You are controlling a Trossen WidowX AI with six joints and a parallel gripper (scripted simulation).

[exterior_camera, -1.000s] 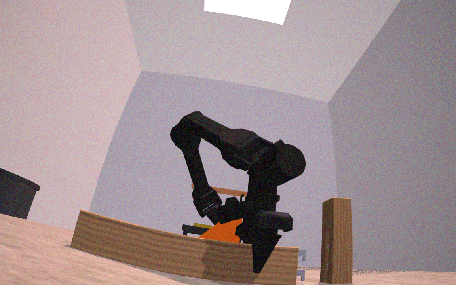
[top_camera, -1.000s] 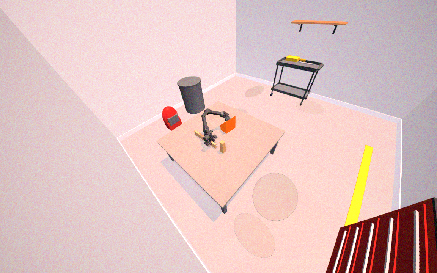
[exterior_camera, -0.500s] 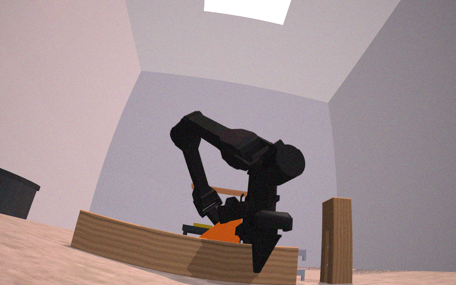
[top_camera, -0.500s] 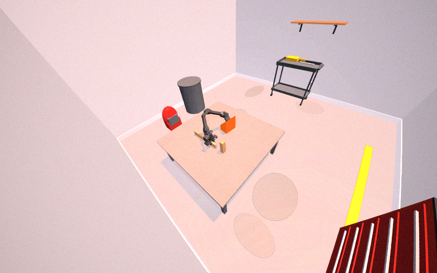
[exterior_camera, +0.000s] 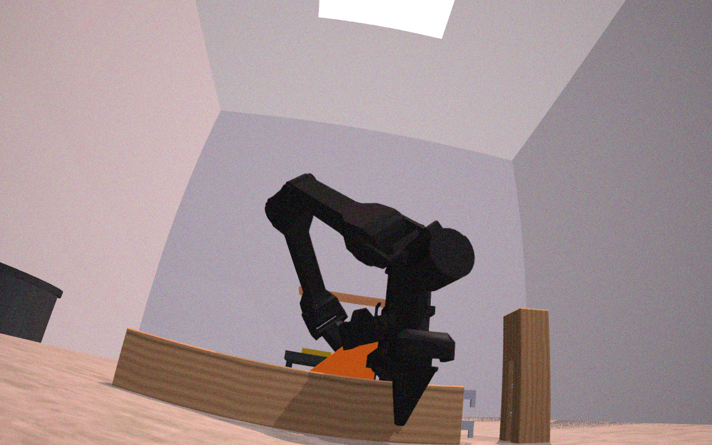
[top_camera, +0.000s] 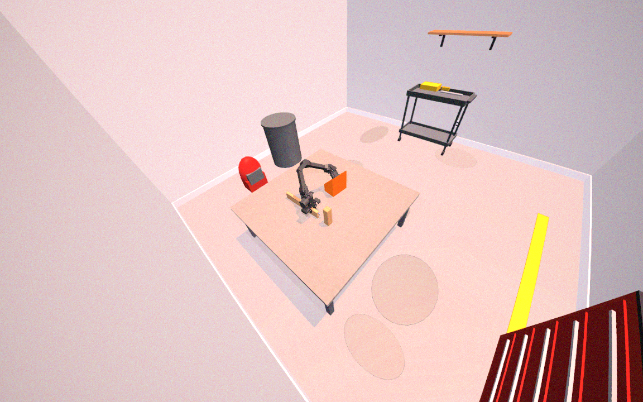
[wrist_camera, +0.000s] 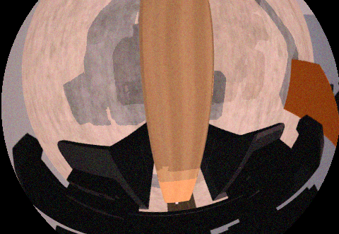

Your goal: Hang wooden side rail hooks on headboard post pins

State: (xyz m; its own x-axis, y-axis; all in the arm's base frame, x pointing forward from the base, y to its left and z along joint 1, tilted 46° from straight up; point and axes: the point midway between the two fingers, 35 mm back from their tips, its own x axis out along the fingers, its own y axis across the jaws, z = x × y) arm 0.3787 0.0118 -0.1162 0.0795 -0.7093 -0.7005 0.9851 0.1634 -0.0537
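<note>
The wooden side rail (top_camera: 292,197) (exterior_camera: 209,376) (wrist_camera: 176,68) stands on its long edge on the table (top_camera: 334,259). My gripper (top_camera: 311,207) (exterior_camera: 403,406) (wrist_camera: 171,121) points down and is shut on the rail near its hook end, one finger on each side. Two steel hooks, an upper one (exterior_camera: 470,393) and a lower one (exterior_camera: 468,427), stick out from that end toward the post, apart from it. The headboard post (top_camera: 327,217) (exterior_camera: 534,376) (wrist_camera: 191,205) stands upright a short gap beyond. Its slot shows on the rail-facing side, with small bright pins inside.
An orange panel (top_camera: 335,186) (exterior_camera: 350,360) (wrist_camera: 307,89) stands on the table beside the arm's base. A grey cylinder (top_camera: 283,144) (exterior_camera: 4,298) and a red helmet-like object (top_camera: 250,168) are beyond the table's edge. A cart (top_camera: 426,133) stands farther back.
</note>
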